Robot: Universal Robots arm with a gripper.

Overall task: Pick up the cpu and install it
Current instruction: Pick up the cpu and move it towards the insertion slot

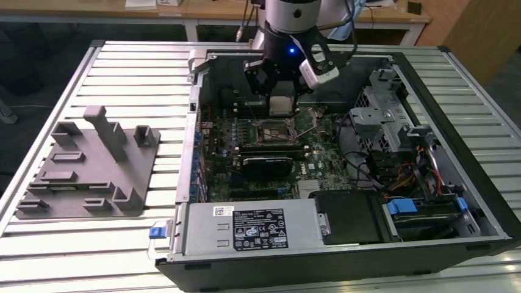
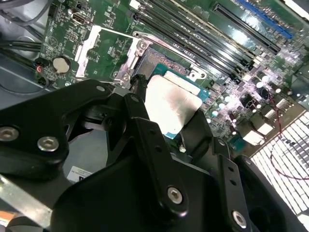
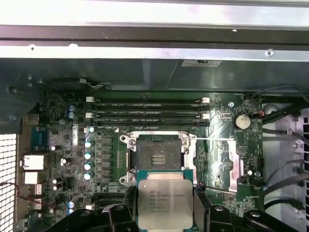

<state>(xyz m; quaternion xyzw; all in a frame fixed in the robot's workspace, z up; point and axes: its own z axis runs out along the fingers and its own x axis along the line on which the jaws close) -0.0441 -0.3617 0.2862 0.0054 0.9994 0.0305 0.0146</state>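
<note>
I've got the gripper (image 1: 281, 102) pinched onto the cpu (image 3: 165, 204) by two opposite edges, upper centre of the ext. view, inside the PC case (image 1: 326, 270). Cpu hangs near the open socket (image 3: 157, 155), not seated.

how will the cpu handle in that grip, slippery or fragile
Probably stiff: the cpu is a flat plate that the gripper holds by its edges with no visible bending. Its shiny metal top looks smooth, so it could slip. It looks thin, so it is likely light.
</note>
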